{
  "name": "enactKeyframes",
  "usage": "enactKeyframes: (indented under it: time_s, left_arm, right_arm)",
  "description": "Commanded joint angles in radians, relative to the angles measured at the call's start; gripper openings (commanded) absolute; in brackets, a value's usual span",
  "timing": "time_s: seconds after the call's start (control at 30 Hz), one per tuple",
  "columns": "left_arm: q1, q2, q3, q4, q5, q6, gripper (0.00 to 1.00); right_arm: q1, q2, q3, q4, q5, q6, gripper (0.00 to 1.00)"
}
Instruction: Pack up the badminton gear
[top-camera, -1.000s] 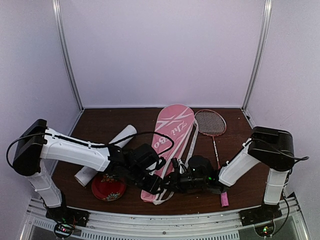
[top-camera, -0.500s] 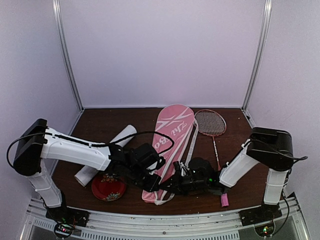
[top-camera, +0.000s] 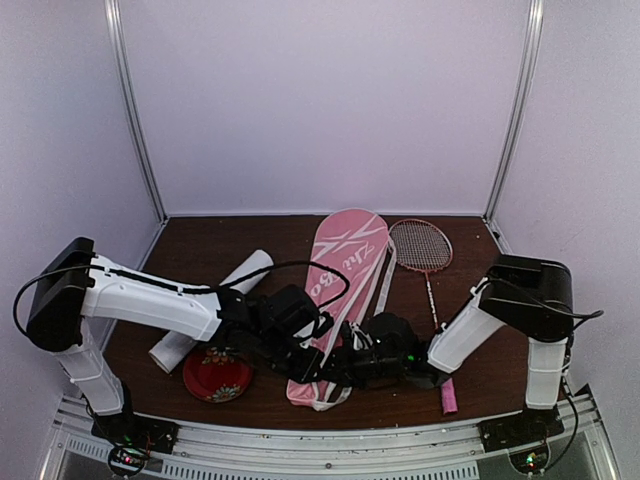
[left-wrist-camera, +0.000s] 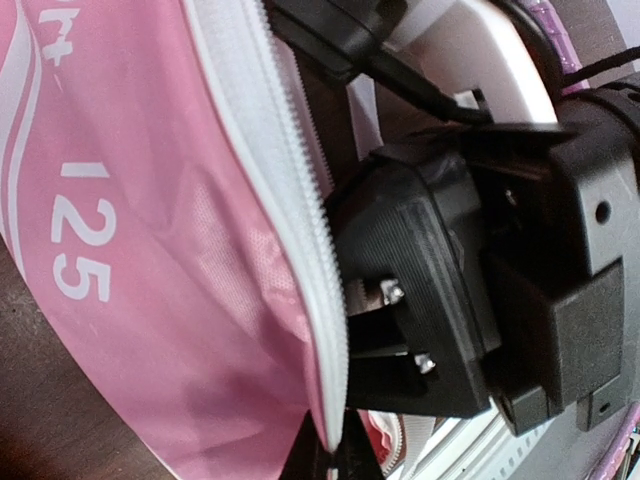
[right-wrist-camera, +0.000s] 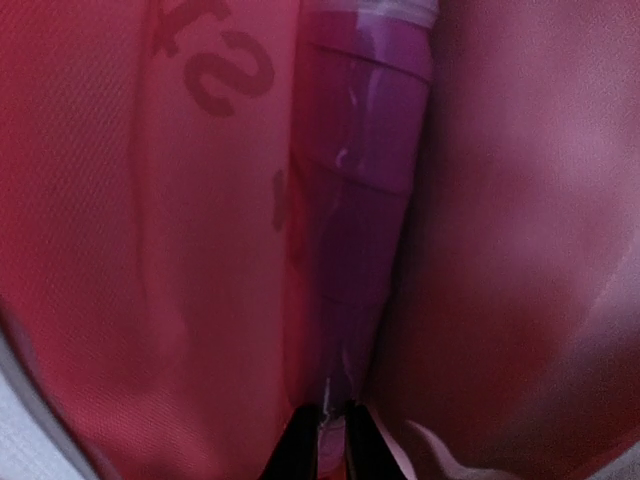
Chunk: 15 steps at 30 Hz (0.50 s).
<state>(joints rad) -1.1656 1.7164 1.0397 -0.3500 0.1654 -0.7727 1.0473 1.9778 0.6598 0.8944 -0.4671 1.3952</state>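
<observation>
**Both grippers at the bag mouth**

Left gripper is pinched closed on the zipper edge of the pink bag, which lies mid-surface with its mouth toward the near edge. Right gripper is inside it, part open at a pink racquet handle. A second racquet lies beside the bag, toward the right edge.

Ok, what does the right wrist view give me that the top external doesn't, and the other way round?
Right wrist only: inside the pink bag, a wrapped pink handle with the right fingers part open at its end. Top external only: a racquet lying outside the bag, the white tube and the red plate. Both: that bag.
</observation>
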Motion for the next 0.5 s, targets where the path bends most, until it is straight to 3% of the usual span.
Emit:
enactKeyframes:
  time_s: [0.0, 0.1, 0.27, 0.47]
  left_arm:
    - [-0.008, -0.029, -0.015, 0.106, 0.066, -0.003, 0.0]
    - [-0.006, -0.033, -0.027, 0.107, 0.055, -0.011, 0.0]
    - [0.003, -0.027, -0.033, 0.11, 0.039, -0.017, 0.0]
    - [0.019, -0.025, -0.029, 0.118, 0.039, -0.008, 0.0]
  right_arm:
    - [0.002, 0.023, 0.031, 0.103, 0.015, 0.018, 0.13]
    - [0.0, -0.031, -0.015, 0.089, 0.051, -0.014, 0.13]
    - [-0.01, -0.222, -0.094, -0.106, 0.126, -0.141, 0.2]
    - [-0.033, -0.5, -0.113, -0.583, 0.227, -0.347, 0.34]
